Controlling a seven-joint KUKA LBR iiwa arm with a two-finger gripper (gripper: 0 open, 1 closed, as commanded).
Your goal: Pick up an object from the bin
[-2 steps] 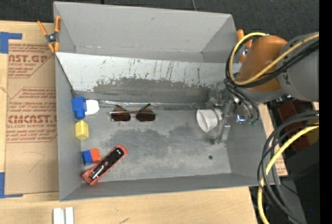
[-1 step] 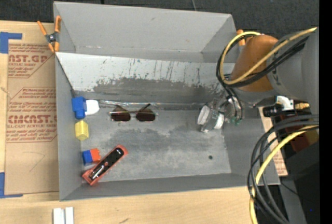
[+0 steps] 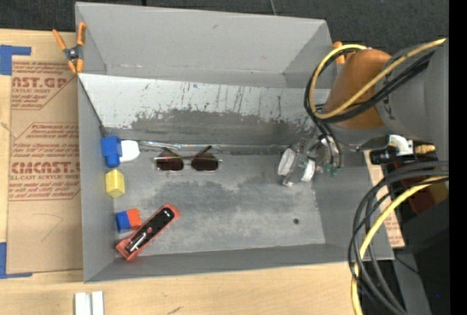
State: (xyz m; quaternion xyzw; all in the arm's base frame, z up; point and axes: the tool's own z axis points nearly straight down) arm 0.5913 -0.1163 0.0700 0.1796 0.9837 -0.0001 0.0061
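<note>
Grey bin floor (image 3: 241, 211), scuffed and streaked, has the claw (image 3: 298, 166) low near its right wall; whether it is clenched or released cannot be told. Sunglasses (image 3: 186, 161) lie apart to its left: thin-framed, with dark reddish lenses.

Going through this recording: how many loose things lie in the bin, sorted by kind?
Sunglasses: 1
Red and black pen-like tool: 1
Small plastic pieces: 4, namely blue piece, white piece, yellow piece, blue-and-orange piece
Total: 6, counting the touching blue and white ones as separate.
</note>
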